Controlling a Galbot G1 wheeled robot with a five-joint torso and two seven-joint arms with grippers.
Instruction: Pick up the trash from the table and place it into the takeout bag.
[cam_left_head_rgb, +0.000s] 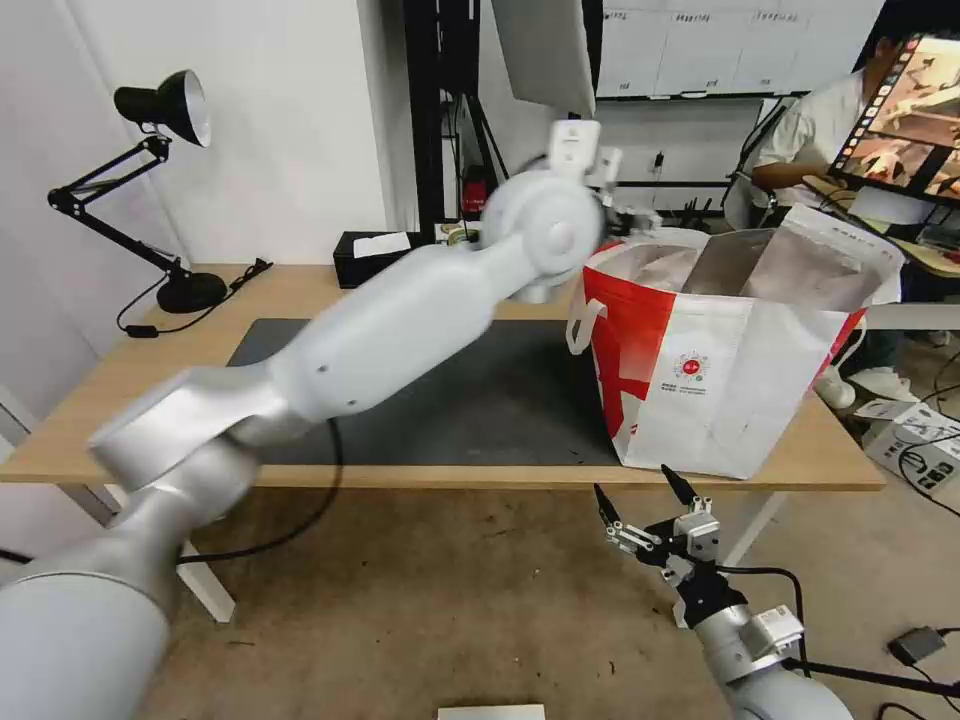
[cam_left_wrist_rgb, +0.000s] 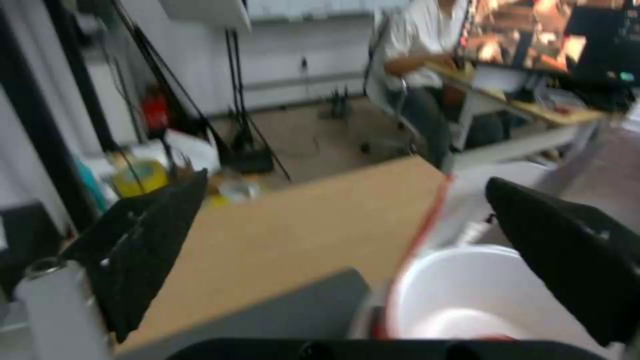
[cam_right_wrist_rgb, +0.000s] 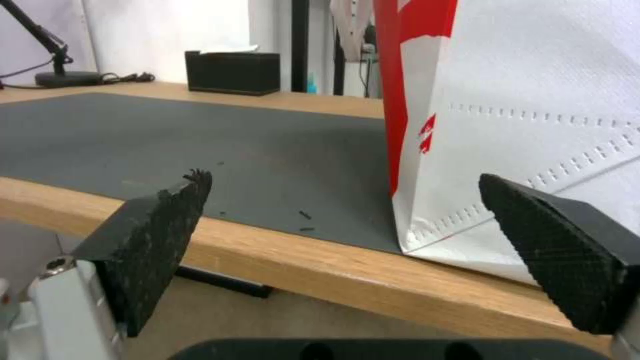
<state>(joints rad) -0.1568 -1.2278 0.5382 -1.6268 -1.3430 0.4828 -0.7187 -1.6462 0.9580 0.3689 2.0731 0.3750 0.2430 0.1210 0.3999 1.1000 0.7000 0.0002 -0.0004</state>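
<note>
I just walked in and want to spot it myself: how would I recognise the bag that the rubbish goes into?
Find the long light-wood table with its dark grey mat. On the table's right end stands a big boxy white bag, open at the top. Red side panels, silver foil lining and a small round logo set it apart.

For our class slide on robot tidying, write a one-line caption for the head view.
Left gripper reaches over the takeout bag standing on the table, while the open right gripper waits at the table's front edge.
</note>
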